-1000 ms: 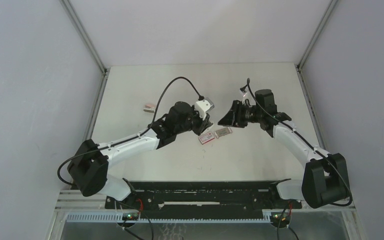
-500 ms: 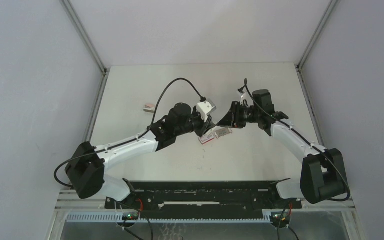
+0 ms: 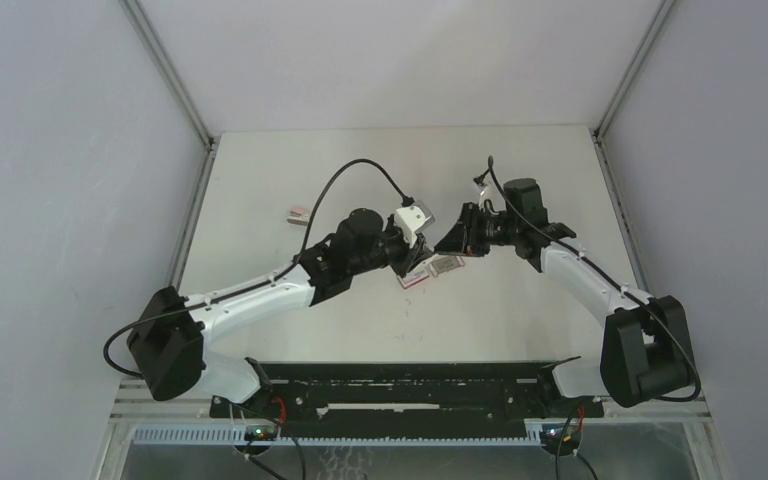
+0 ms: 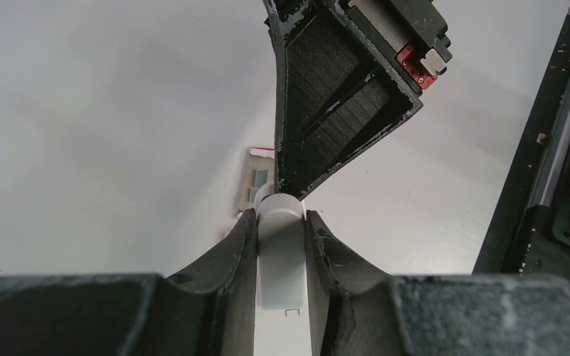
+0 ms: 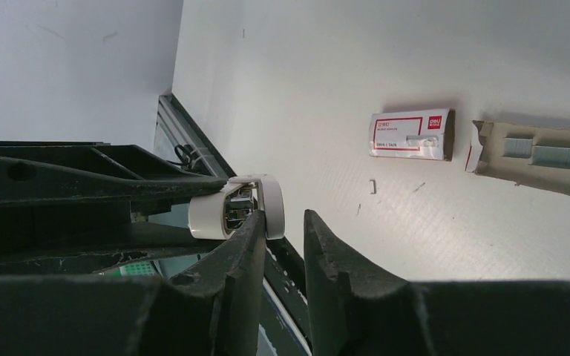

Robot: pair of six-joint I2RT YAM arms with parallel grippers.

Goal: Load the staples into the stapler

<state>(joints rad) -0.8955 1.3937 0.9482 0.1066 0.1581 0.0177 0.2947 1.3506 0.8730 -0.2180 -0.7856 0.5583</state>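
Note:
My left gripper (image 4: 280,219) is shut on a white stapler (image 4: 280,259) and holds it above the table. The stapler's front end, with metal inside, shows in the right wrist view (image 5: 226,213). My right gripper (image 5: 283,222) is open by a narrow gap with nothing between its fingers; one fingertip (image 5: 256,222) touches the stapler's curved lid. In the top view the two grippers (image 3: 412,252) (image 3: 450,238) meet tip to tip. Below them lie the red-and-white box sleeve (image 5: 410,135) and the grey tray (image 5: 490,159) with silvery staples (image 5: 534,152).
A second small red-and-white box (image 3: 300,212) lies on the left part of the table. A loose staple (image 5: 372,185) lies near the sleeve. The black rail (image 3: 410,385) runs along the near edge, and grey walls stand on both sides.
My left gripper has shifted slightly right with the stapler, and my right gripper has moved slightly left, so the two now meet.

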